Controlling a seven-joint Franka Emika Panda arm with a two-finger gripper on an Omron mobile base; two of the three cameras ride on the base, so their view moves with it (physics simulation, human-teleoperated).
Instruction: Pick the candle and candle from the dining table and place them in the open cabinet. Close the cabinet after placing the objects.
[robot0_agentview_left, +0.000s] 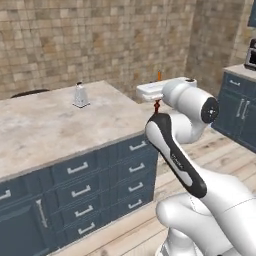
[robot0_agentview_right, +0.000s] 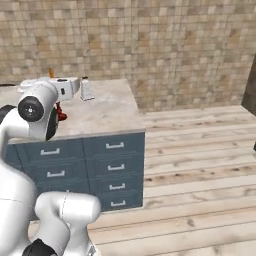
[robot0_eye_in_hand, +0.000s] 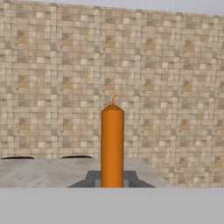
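Gripper (robot0_eye_in_hand: 112, 183) clamped on the slender orange-red stick candle (robot0_eye_in_hand: 112, 146), held upright above the beige marble-look dining table (robot0_agentview_left: 45, 127); judged early: both cabinet placements and closing not yet done.

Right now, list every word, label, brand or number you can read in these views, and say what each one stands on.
None: no readable text in any view.
Arm link: faint grey marks along the dark band, too small and blurred to read.
Grater, candle in the shut claw, dining table and its drawers: no lettering.
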